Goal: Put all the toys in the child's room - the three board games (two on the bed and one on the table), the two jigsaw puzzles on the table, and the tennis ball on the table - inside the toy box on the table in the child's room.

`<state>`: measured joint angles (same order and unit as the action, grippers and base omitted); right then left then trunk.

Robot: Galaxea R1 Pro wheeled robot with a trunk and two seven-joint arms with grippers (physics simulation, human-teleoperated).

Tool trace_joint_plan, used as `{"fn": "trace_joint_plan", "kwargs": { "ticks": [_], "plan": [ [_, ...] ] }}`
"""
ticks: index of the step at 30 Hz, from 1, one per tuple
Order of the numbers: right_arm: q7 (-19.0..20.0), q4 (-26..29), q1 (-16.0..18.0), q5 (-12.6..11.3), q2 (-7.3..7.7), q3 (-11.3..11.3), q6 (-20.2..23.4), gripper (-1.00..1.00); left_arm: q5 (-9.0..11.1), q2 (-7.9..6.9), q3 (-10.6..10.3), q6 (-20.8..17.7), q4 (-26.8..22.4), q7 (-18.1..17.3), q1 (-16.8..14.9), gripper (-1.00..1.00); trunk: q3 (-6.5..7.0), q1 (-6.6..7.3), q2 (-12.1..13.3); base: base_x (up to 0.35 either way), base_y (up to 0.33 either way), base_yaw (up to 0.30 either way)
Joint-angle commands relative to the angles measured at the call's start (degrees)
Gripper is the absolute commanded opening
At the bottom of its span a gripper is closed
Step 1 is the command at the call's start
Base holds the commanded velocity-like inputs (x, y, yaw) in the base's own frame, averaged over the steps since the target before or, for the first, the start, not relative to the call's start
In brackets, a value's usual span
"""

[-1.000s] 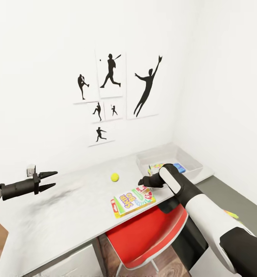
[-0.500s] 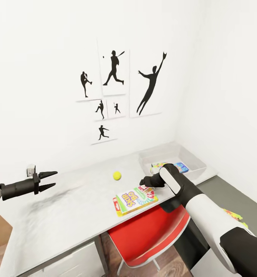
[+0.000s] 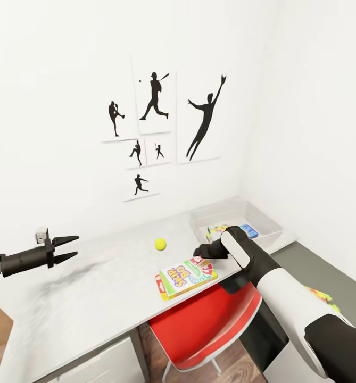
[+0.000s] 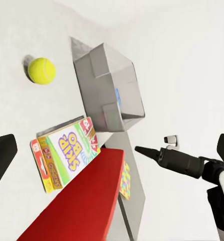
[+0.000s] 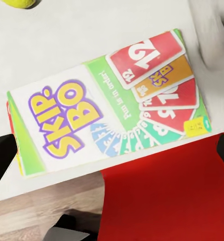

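The yellow-white-green SKIP BO board game (image 3: 187, 276) lies flat at the table's (image 3: 92, 298) front edge. My right gripper (image 3: 198, 251) hovers open just above its card-printed end; the right wrist view looks straight down on the box (image 5: 112, 105), with a dark finger at each side edge. The tennis ball (image 3: 160, 244) rests on the table behind the box. At the table's far right stands the grey toy box (image 3: 268, 222), holding a multicoloured patchwork board (image 3: 216, 231) and a light blue box (image 3: 248, 231). Over the table's left part my left gripper (image 3: 66, 249) is open and empty.
A red chair (image 3: 209, 324) is pushed under the table below the SKIP BO box. A multicoloured board (image 3: 321, 295) lies on a lower dark grey surface (image 3: 316, 266) right of the table. White walls close off the back and right, with black silhouette pictures (image 3: 156, 127).
The view has shifted slightly. My right gripper stays over the SKIP BO box, and the left arm has not moved.
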<state>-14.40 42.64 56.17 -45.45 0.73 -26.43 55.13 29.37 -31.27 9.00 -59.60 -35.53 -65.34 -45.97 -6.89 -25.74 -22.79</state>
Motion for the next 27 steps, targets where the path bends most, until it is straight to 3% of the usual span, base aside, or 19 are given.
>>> {"fn": "trace_joint_plan", "kwargs": {
  "ticks": [1,10,19,27],
  "plan": [
    [-0.54,0.07,0.08,-0.6,0.06,-0.29,0.07,1.0,-0.12,-0.01,0.07,-0.23,0.02,-0.75,0.08,1.0,-0.13,-0.04,-0.13,0.0,0.071,-0.007],
    [-0.56,0.07,0.08,-0.59,0.06,-0.33,-0.01,1.0,-0.2,-0.08,0.17,-0.16,0.02,-1.68,0.45,1.0,-0.12,-0.04,-0.13,0.0,0.02,-0.002],
    [-0.59,0.04,0.08,-0.6,0.11,-0.29,-0.13,1.0,0.1,-1.46,0.15,-0.16,0.08,-2.18,0.55,1.0,-0.12,-0.04,-0.13,0.0,0.001,0.0],
    [-0.62,-1.63,0.08,-0.54,0.07,-0.21,-0.3,1.0,-0.2,-2.01,0.14,-0.13,0.41,-7.56,0.71,1.0,-0.12,-0.04,-0.13,0.0,0.0,0.0]
  ]
}}
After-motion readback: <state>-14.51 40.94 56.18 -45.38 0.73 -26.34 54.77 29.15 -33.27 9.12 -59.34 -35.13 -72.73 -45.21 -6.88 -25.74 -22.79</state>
